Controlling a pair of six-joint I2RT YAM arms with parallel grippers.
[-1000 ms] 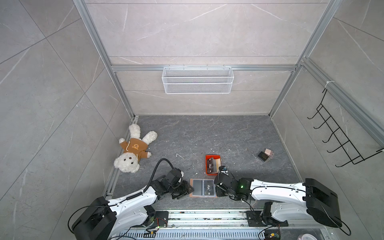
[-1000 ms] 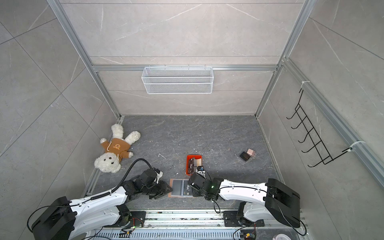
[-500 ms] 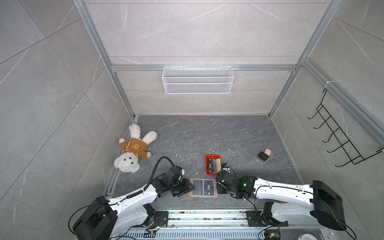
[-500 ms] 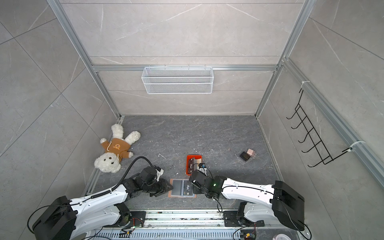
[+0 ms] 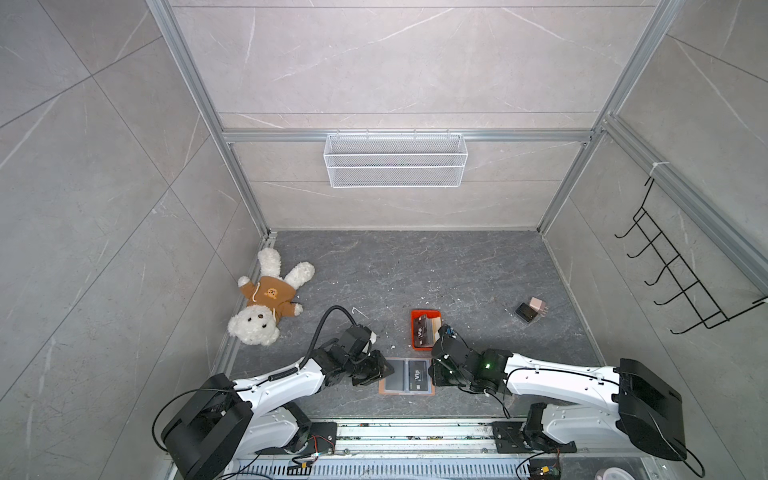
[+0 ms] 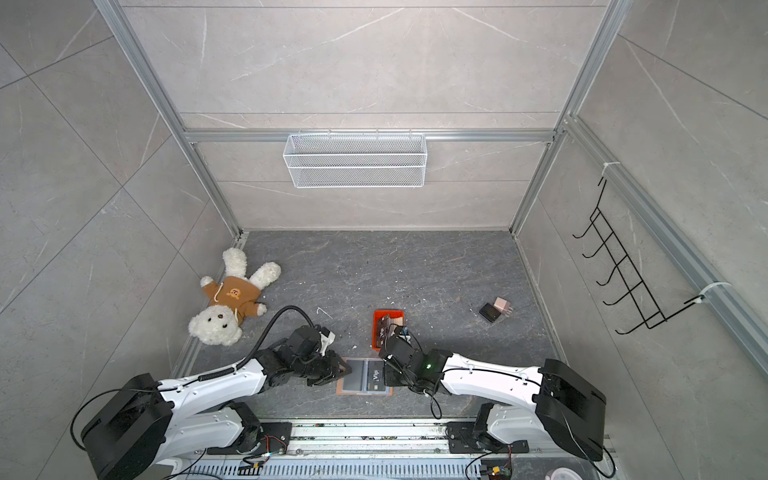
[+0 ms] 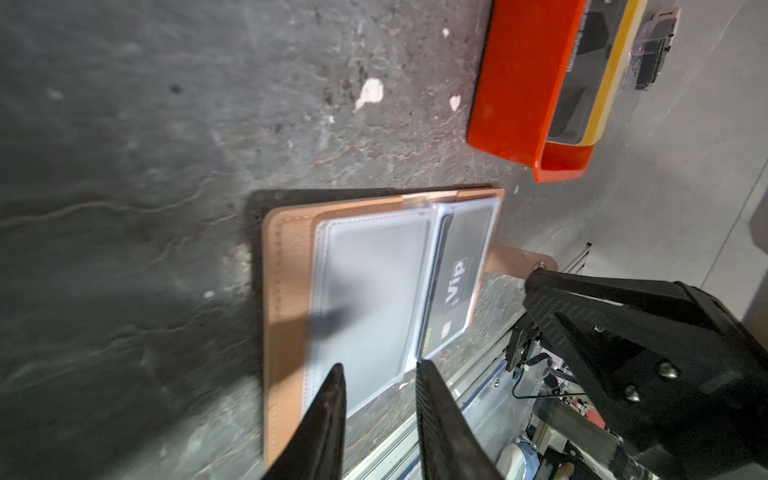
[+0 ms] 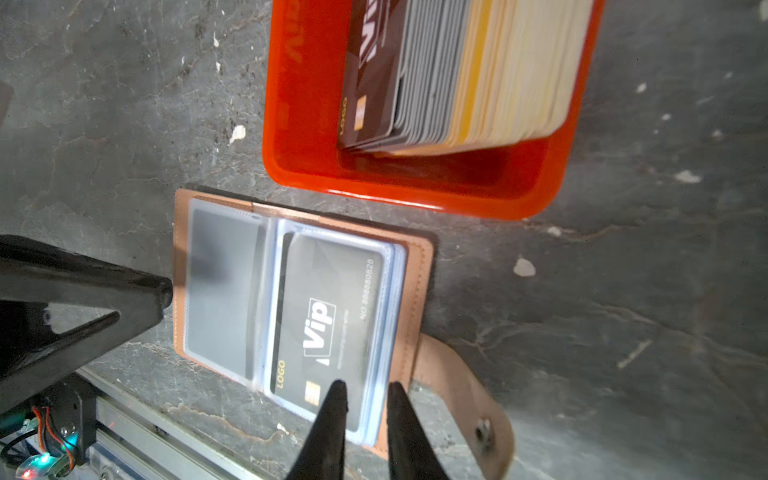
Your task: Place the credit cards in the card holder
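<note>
The left pincer [image 7: 381, 365] and right pincer [image 8: 368, 384] hang slightly apart, empty, just over the card holder [image 8: 419, 266]. A clumsy pinch could catch a clear page [image 7: 374, 282] and drag the holder away.

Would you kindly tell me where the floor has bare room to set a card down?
The floor lies bare from the teddy bear across to the block pair, behind the orange tray up to the back wall. It is crowded near the front: the left claw and right claw flank the card holder, with the tray just behind it.
</note>
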